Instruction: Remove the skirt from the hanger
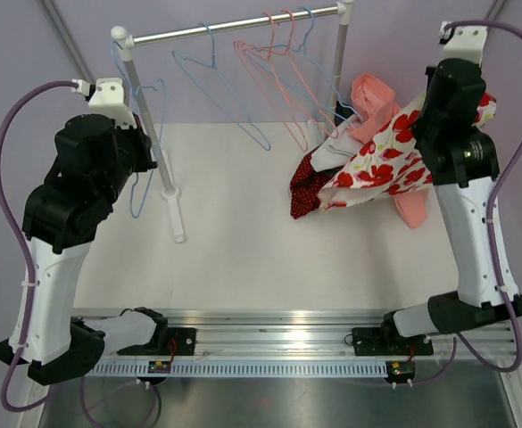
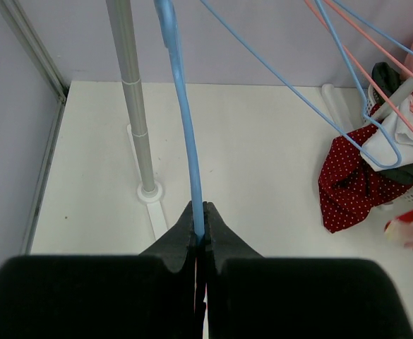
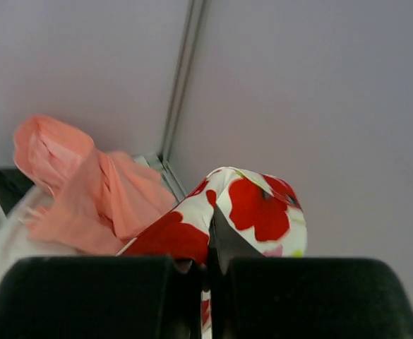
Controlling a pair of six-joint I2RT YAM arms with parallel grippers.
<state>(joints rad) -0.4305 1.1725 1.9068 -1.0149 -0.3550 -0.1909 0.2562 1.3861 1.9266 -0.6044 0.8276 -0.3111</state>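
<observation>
A white skirt with red flowers [image 1: 377, 165] hangs at the right over the clothes pile. My right gripper [image 3: 213, 212] is shut on a fold of the skirt [image 3: 255, 205], holding it up by the back wall. At the left, my left gripper [image 2: 199, 206] is shut on a thin blue hanger [image 2: 185, 127] beside the rack's left post. That hanger [image 1: 138, 212] shows bare wire with no cloth on it. It stands well apart from the skirt. In the top view both sets of fingers are hidden under the arms.
A clothes rack rail [image 1: 234, 27] spans the back and carries blue [image 1: 234, 107] and pink [image 1: 283, 89] empty hangers. Its left post foot [image 1: 173, 209] rests on the table. A red dotted cloth [image 1: 307, 192] and a pink garment [image 1: 372, 98] lie piled at the right.
</observation>
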